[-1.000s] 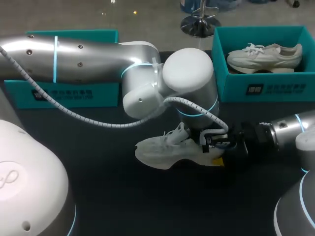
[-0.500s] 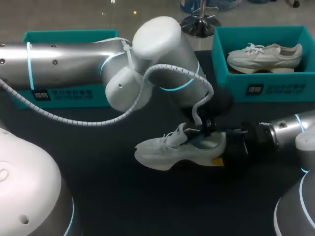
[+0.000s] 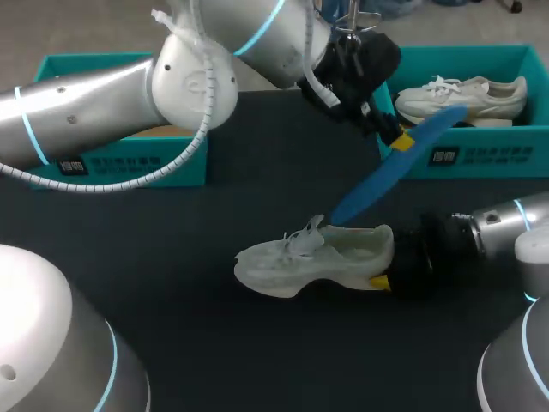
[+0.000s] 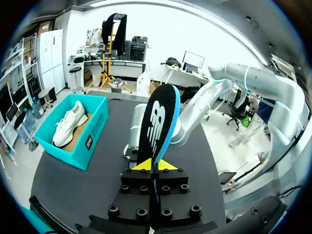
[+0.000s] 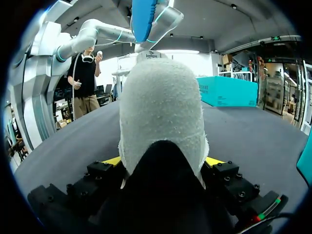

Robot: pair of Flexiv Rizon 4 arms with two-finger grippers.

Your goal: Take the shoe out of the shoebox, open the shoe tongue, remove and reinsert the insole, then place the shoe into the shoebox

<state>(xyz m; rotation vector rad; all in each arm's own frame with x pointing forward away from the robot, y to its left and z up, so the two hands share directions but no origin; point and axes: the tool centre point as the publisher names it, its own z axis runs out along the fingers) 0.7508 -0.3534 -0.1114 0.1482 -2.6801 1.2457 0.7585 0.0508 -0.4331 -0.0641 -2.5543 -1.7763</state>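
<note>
Two grips: left gripper (image 4: 155, 165) pinches the insole (image 3: 377, 182) partway along its length, above the shoe (image 3: 309, 257); right gripper (image 5: 163, 163) clamps its heel on the table (image 3: 171, 300). Dangling, the insole may swing and miss the opening at reinsertion.

The white cloth shoe (image 5: 161, 112) has a rough, fuzzy heel. The long blue foam insole (image 4: 155, 126) wears a smooth matt black face. The teal cardboard shoebox (image 3: 527, 154) is matt; the silver left arm (image 3: 77, 120) gleams, glossy metal.
</note>
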